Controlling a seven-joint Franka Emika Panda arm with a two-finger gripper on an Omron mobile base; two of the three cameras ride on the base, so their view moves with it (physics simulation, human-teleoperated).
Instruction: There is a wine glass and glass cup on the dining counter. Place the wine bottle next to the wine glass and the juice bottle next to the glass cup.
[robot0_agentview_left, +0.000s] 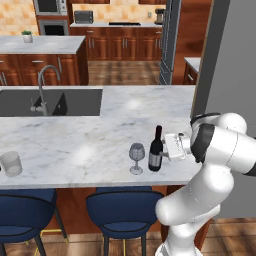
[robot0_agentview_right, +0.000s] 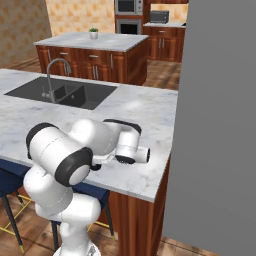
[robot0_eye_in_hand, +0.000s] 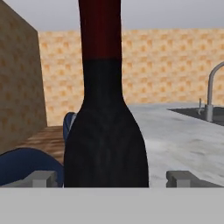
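The dark wine bottle with its red neck stands upright on the marble dining counter, close to the right of the stemmed wine glass. My gripper is level with the bottle's body, coming from the right. In the hand view the wine bottle sits between the two fingertips, with a small gap on each side, so the gripper is open around it. The glass cup stands far to the left near the counter's front edge. The juice bottle is out of view.
A dark sink with a curved tap lies in the counter behind. Blue stools stand under the front edge. A grey wall rises right beside the arm. A marble island stands further back.
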